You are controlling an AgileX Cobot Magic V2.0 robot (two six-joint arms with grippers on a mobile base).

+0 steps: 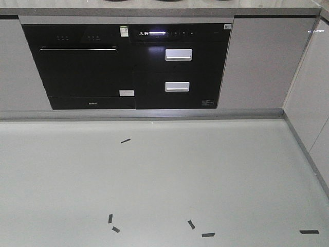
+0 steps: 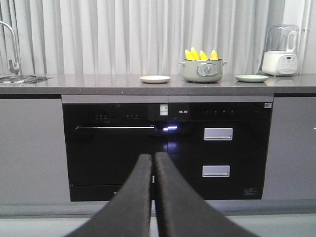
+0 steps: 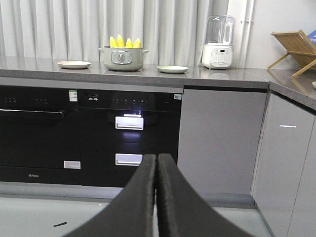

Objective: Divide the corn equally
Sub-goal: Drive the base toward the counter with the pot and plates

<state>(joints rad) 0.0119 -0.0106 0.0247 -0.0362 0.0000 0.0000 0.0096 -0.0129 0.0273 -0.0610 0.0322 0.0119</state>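
Note:
Several yellow corn cobs (image 2: 200, 54) stand upright in a grey-green pot (image 2: 203, 71) on the far countertop, also visible as corn (image 3: 125, 43) in the pot (image 3: 122, 59) in the right wrist view. A cream plate (image 2: 154, 78) lies left of the pot and a pale green plate (image 2: 251, 78) right of it. My left gripper (image 2: 153, 157) is shut and empty, low and well short of the counter. My right gripper (image 3: 157, 158) is likewise shut on nothing, far from the pot.
Black built-in appliances (image 1: 128, 67) with two silver drawer handles fill the cabinet front below the counter. A white blender (image 3: 218, 43) stands right of the green plate (image 3: 172, 69), a sink tap (image 2: 11, 47) at far left, a wooden rack (image 3: 295, 47) on the right side counter. Tape marks (image 1: 201, 229) dot the grey floor.

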